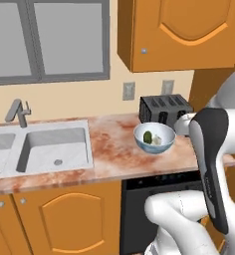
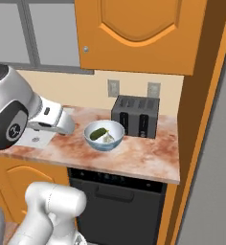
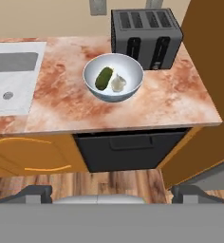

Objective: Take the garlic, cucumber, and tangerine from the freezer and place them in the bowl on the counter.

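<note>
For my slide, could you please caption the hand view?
Cucumber and garlic in the bowl beside the toaster.

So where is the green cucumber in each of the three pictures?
Left base view: cucumber, right of centre, inside the bowl.
Right base view: cucumber, just left of centre, in the bowl.
Hand view: cucumber, upper middle, in the bowl.
Shared landmark: the dark toaster behind the bowl.
</note>
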### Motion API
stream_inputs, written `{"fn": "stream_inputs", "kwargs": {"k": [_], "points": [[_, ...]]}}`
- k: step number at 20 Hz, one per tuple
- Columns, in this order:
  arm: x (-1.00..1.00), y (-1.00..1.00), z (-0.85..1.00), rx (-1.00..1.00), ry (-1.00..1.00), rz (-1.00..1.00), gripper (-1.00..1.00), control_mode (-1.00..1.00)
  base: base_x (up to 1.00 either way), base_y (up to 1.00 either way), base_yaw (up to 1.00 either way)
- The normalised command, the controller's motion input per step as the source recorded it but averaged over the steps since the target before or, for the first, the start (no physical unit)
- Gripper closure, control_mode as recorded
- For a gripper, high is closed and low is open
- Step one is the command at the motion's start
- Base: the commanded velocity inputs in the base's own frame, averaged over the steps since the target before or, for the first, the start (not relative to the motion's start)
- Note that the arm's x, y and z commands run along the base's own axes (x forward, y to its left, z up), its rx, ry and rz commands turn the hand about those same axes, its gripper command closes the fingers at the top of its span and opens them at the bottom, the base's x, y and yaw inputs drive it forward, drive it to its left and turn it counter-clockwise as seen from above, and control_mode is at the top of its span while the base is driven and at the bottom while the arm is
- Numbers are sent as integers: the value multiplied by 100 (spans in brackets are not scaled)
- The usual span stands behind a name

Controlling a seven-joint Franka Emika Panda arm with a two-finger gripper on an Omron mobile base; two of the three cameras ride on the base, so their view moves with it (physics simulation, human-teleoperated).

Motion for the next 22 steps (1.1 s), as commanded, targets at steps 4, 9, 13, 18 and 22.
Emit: {"fn": "stream_inputs", "kwargs": {"k": [4, 9, 13, 18, 22], "points": [[0, 0, 0, 0, 0, 0, -100, 100, -100, -60, 0], [0, 0, 0, 0, 0, 0, -100, 100, -41, -100, -1], [0, 0, 0, 0, 0, 0, -100, 100, 1, -100, -6], [0, 0, 0, 0, 0, 0, -100, 100, 13, -98, -3], [0, 0, 0, 0, 0, 0, -100, 100, 16, -84, -1]]}}
